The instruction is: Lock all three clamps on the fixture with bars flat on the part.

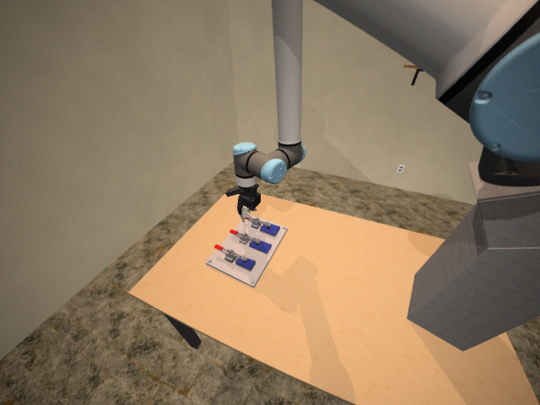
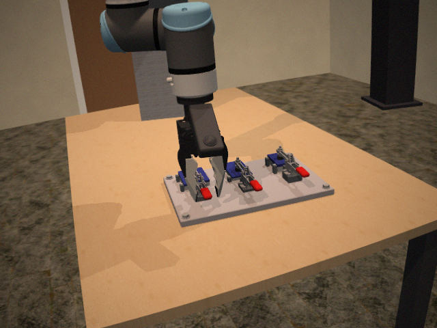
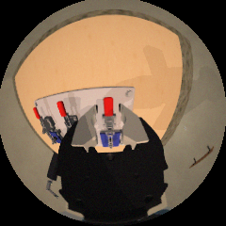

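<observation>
A grey fixture plate [image 2: 275,197] [image 1: 261,272] [image 3: 120,94] lies on the wooden table and carries three toggle clamps with red handles, each over a blue part. In the exterior view the left clamp's handle [image 2: 205,193] [image 3: 108,104] lies low between my fingers. The middle clamp's handle [image 2: 255,184] [image 1: 234,232] [image 3: 60,107] and the right clamp's handle [image 2: 302,171] [image 1: 218,246] [image 3: 36,112] also lie low. My gripper [image 2: 207,196] [image 1: 245,214] [image 3: 107,104] points straight down and is open. Its two fingers straddle the left handle with a small gap on each side.
The wooden table [image 2: 246,254] [image 1: 348,283] holds only the fixture. The robot's base column [image 1: 475,270] stands at the table's right end in the top view. A dark pillar [image 2: 393,52] stands on the floor behind.
</observation>
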You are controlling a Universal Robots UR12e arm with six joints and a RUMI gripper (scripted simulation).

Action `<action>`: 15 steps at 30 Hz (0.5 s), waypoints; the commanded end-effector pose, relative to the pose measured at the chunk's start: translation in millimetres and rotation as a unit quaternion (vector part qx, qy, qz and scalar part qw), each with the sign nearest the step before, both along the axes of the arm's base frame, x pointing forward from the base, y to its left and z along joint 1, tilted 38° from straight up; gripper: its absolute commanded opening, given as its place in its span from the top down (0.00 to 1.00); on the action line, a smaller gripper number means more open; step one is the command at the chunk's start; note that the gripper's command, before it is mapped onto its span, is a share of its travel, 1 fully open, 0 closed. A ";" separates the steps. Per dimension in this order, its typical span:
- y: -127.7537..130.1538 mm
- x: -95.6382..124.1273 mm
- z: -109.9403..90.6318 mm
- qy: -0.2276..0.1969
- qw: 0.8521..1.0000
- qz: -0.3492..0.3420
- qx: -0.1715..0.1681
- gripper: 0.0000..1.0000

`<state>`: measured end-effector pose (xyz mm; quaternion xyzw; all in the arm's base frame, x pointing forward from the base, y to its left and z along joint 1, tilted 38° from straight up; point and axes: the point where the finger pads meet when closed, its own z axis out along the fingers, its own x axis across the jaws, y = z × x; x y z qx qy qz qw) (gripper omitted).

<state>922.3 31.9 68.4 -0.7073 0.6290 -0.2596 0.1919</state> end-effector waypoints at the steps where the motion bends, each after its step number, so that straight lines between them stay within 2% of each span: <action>1: -0.5 -8.7 9.0 0.001 1.000 -0.001 0.001 0.72; 10: 0.5 -24.5 29.5 0.001 1.000 -0.001 0.001 0.72; 15: 1.3 -27.7 33.6 0.001 1.000 -0.001 0.001 0.72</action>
